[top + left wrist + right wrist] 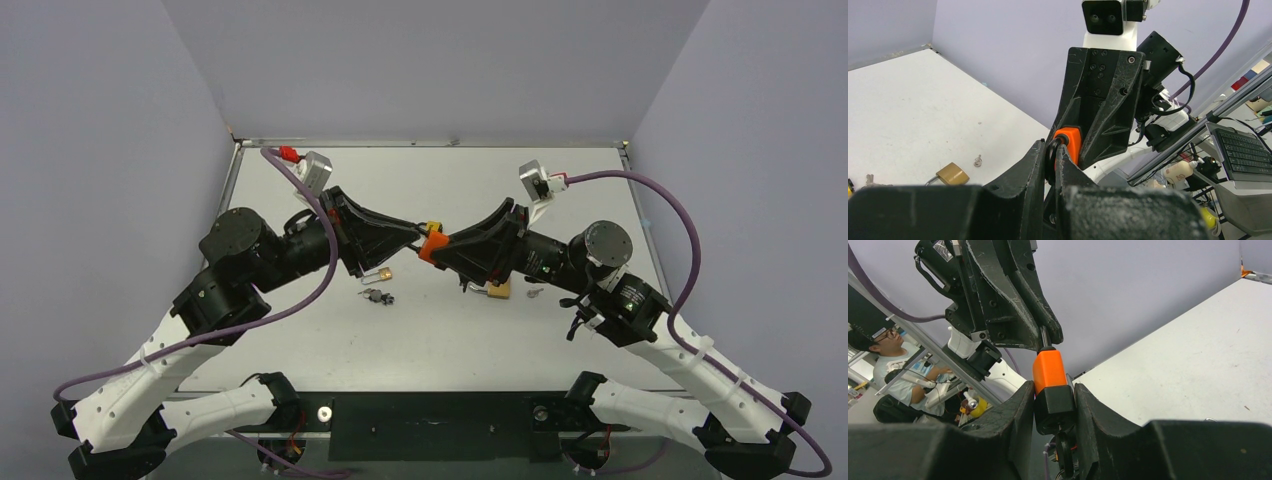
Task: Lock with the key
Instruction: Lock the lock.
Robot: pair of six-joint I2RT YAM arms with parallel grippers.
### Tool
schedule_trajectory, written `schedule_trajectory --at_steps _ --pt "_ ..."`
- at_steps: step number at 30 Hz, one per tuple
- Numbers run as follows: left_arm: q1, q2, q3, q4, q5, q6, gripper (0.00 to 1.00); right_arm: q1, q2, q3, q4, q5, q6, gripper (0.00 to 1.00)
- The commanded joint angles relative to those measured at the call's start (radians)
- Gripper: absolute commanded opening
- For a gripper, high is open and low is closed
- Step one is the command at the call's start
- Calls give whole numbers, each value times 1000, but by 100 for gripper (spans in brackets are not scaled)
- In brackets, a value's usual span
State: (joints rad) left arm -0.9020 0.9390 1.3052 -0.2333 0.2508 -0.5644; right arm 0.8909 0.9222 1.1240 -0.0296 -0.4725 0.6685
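Centrally, raised off the table: orange-and-black lock, clamped by its black half between the fingers of the right gripper, orange end pointing out toward the left gripper. Right claw narrowed just to the width of the lock's body and tight against both sides. Left claw closed almost to a slit, pinching a thin dark piece touching the lock's orange end; key or shackle, cannot tell. Both claws tip to tip at the lock.

Down on the table, just left of the lock and nearer the arm bases: brass padlock, with a small bunch of keys beside it. Right of the lock, also nearer the bases: second brass padlock, partly hidden under the right claw, and a lone small key just beyond it, farther from the lock.
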Motion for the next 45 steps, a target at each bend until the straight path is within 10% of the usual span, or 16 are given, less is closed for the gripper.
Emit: schedule_trajectory --at_steps 1,45 --pt "-55 99 5 5 117 -47 0 50 97 23 40 -43 -34 0" --pt "-51 102 9 -70 -13 -13 0 44 120 41 33 -16 -65 0"
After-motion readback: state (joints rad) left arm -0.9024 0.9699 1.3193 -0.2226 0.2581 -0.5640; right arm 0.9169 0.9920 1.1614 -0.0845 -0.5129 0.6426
